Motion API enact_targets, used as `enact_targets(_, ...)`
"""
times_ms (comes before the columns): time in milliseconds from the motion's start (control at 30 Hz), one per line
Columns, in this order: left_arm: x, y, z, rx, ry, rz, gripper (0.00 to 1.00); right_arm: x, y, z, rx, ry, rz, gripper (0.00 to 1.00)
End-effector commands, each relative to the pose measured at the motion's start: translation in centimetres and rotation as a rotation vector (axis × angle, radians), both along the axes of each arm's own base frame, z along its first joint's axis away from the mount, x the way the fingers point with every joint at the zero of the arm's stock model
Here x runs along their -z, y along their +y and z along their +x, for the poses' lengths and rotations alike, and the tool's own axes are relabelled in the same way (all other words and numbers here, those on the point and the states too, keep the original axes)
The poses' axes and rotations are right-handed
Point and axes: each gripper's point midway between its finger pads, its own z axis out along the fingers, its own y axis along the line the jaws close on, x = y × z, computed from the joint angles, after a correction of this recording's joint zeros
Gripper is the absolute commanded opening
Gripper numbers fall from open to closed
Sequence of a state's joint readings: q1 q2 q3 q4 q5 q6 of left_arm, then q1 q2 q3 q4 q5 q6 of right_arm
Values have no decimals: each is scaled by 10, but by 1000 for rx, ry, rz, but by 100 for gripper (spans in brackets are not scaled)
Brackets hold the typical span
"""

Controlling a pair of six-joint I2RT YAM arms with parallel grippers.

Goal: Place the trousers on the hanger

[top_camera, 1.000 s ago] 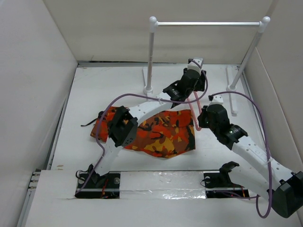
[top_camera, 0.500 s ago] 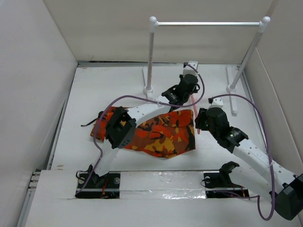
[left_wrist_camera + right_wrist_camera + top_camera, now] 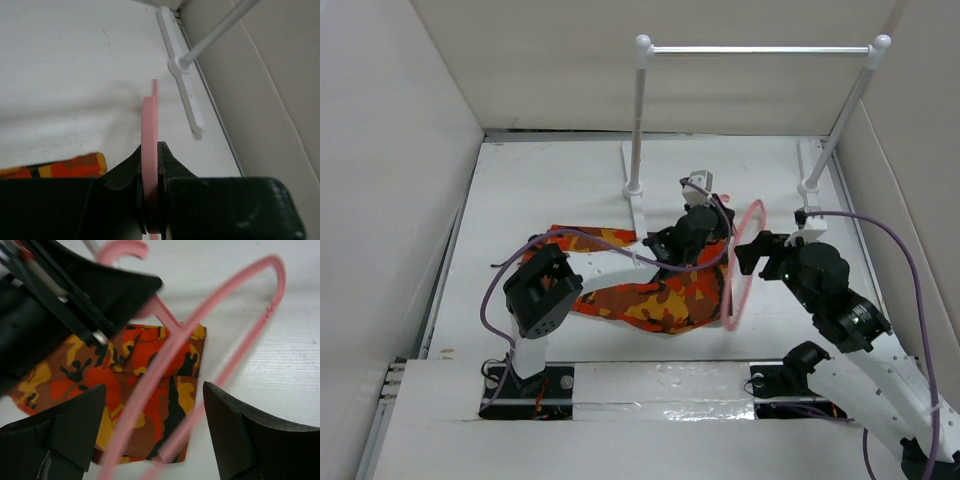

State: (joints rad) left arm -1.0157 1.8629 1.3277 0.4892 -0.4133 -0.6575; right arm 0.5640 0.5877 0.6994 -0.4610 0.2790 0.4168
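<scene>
Just past the arm bases, the soft cloth trousers in orange, red, yellow and black camouflage print (image 3: 660,300) lie flat on the white table (image 3: 540,190). Their long axis runs left to right. Bare table shows between their left end and the white left wall (image 3: 390,200), and a wider bare stretch lies beyond them.

At their right end, the thin pink plastic hanger (image 3: 150,120) stands on edge. Its long axis runs near to far and leans slightly rightward at the far end, and its near end is just beside the trousers' right edge. The left gripper (image 3: 151,160), reaching across over the cloth, is clamped on the hanger's flat pink plastic near the hook. The right gripper (image 3: 155,390) has its jaws spread wide and grips nothing; the hanger's bars show between its fingers. A narrow strip of table separates it from the right wall (image 3: 920,150).

Farthest back stands the white rail with two posts (image 3: 760,49), with its feet near the back edge.
</scene>
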Motion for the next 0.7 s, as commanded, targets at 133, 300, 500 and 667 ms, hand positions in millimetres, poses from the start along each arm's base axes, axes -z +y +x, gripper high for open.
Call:
enact_targets(133, -22, 0, -19, -51, 34, -263, 0, -32, 16, -22, -143, -53, 71, 92)
enact_targets(300, -24, 16, -55, -144, 42, -375, 0, -15, 14, -21, -103, -18, 108, 11)
enact_targets(500, 17, 41, -65, -269, 71, -414, 0, 35, 30, -17, -125, 78, 149, 0)
enact_targets(667, 49, 55, -62, -330, 75, -362, 0, 87, 37, -8, -84, 172, 170, 0)
